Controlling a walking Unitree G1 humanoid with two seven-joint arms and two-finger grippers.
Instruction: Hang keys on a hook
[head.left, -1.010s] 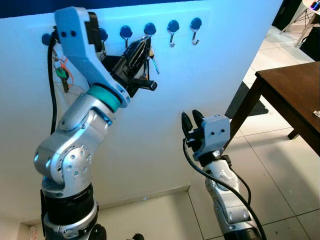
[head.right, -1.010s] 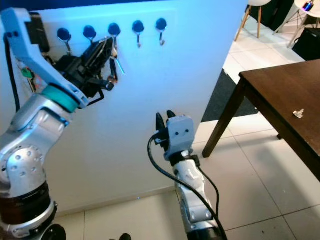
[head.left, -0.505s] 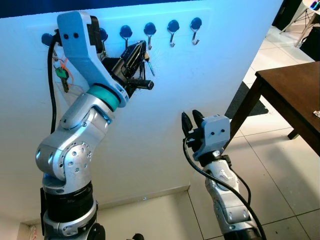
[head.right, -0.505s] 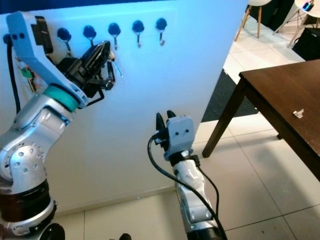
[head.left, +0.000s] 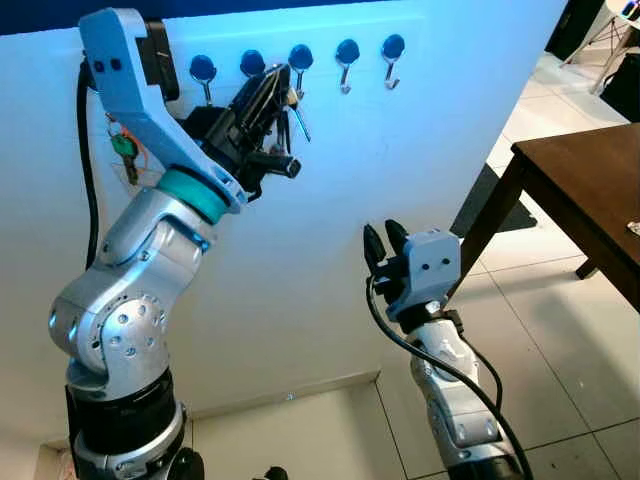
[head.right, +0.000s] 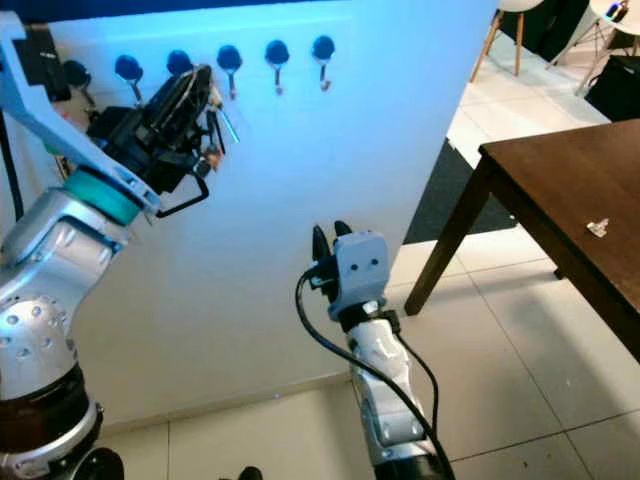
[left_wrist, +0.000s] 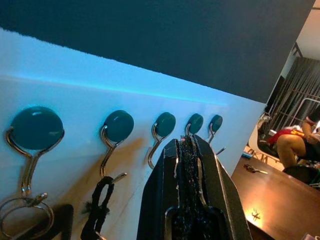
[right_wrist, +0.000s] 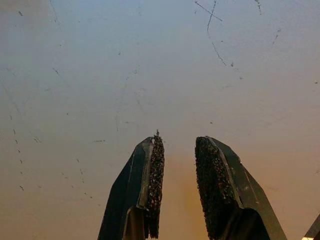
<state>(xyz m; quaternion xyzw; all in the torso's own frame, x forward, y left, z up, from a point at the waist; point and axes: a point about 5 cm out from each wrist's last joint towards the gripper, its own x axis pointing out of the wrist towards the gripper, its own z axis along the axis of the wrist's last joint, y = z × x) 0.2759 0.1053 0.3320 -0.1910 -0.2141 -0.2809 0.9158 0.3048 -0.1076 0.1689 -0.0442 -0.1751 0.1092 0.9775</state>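
Up high, the left gripper (head.left: 272, 85) is squeezed tight on the keys (head.left: 292, 112), which dangle just under a blue hook (head.left: 300, 58) on the white wall (head.left: 420, 150). Lower down, the right gripper (head.left: 385, 240) waits near the wall with its fingers a little apart. Off to the right stands a brown table (head.left: 590, 190).

left arm (head.left: 150, 250): silver joints, teal ring, grey-blue wrist shell, black cable
right arm (head.left: 445, 380): silver, black cables, grey-blue wrist block
fingers (right_wrist: 150, 185): black, gritty pads
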